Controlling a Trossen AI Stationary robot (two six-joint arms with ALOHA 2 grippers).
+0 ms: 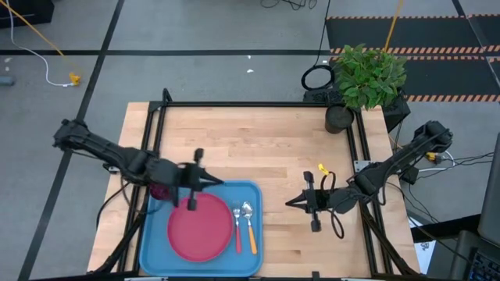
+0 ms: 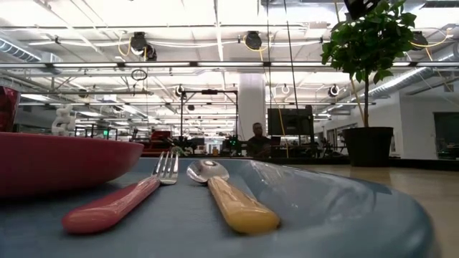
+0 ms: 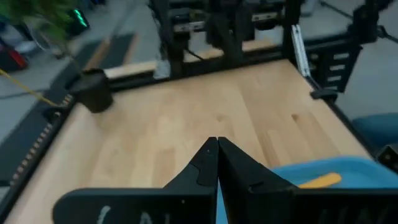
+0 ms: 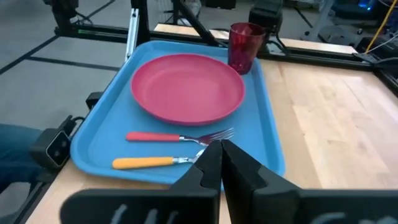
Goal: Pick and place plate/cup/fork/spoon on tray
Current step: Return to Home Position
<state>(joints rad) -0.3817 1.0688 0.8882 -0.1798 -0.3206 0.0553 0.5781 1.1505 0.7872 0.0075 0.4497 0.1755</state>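
The tray (image 1: 152,250) lies along the worktop edge opposite the potted plant (image 1: 367,78), toward the left corner, and all four things are on it. The plate (image 1: 201,228) takes the middle. The fork (image 1: 237,232) and spoon (image 1: 251,230) lie side by side just to its right, close together but apart and roughly parallel, with handles toward the worktop edge. This reads as a laid place setting. The cup (image 4: 245,46) stands upright in the tray's far left corner, clear of the plate.

The left tool (image 3: 217,144) hangs over the tray's far rim, its fingers pressed together on nothing. The right tool (image 4: 221,149) is closed and empty too, over bare worktop to the right of the tray and pointing toward it. With nothing held and nothing left off the tray, I judge the placing done and the arms free to go home.

From above, the left arm covers most of the cup. The low view shows only a bit of the right arm at its top edge, cuts the plate off at its side, and shows only a sliver of the cup. The left wrist view catches just a corner of the tray and the end of the spoon's handle.
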